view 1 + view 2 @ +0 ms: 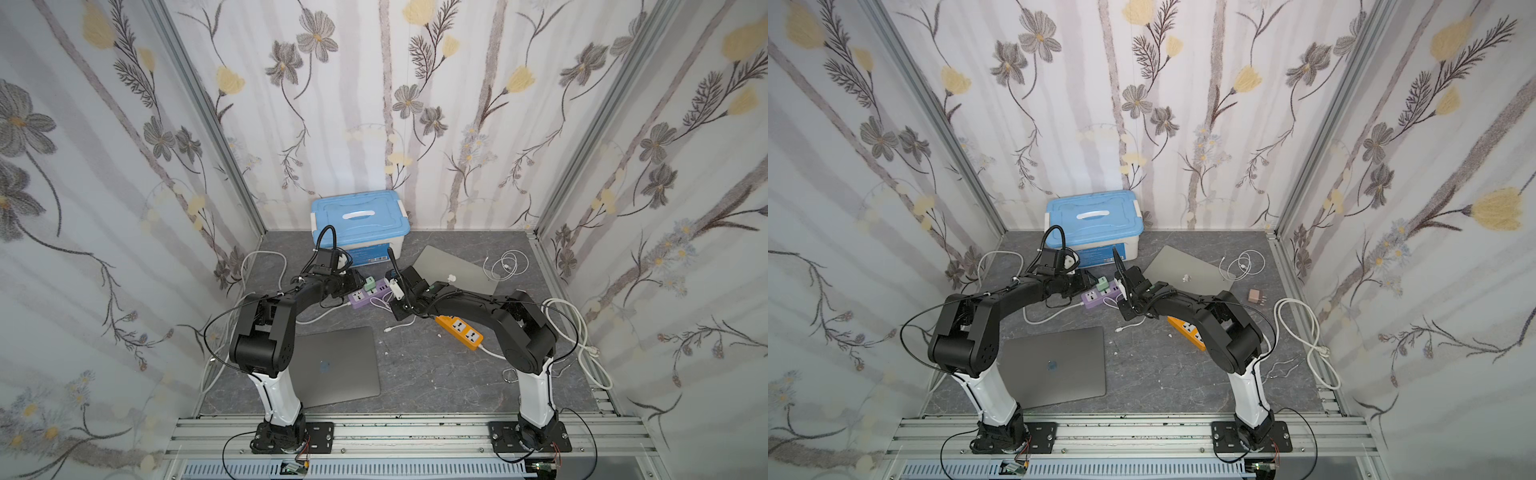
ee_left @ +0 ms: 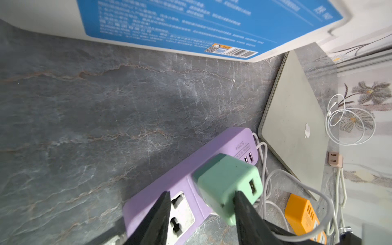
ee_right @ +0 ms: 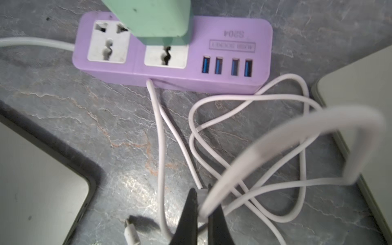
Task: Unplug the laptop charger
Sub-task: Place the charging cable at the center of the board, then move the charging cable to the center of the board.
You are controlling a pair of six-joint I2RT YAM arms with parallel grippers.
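Mint-green charger cube (image 2: 227,186) stands on purple pwr strip (image 2: 167,178), socket nxt to USB ports; white cable (image 3: 265,137) tangled just beside.

Three walls (image 1: 469,104) are seen closing in the cell, papered in pale stripes with grey and yellow flowers. The corners are marked by aluminium posts (image 1: 208,112). Below, the desk (image 1: 419,370) is covered in a dark grey, marble-veined surface, and its near edge is bordered by a slotted aluminium rail (image 1: 415,434). Everything is softly, evenly lit.
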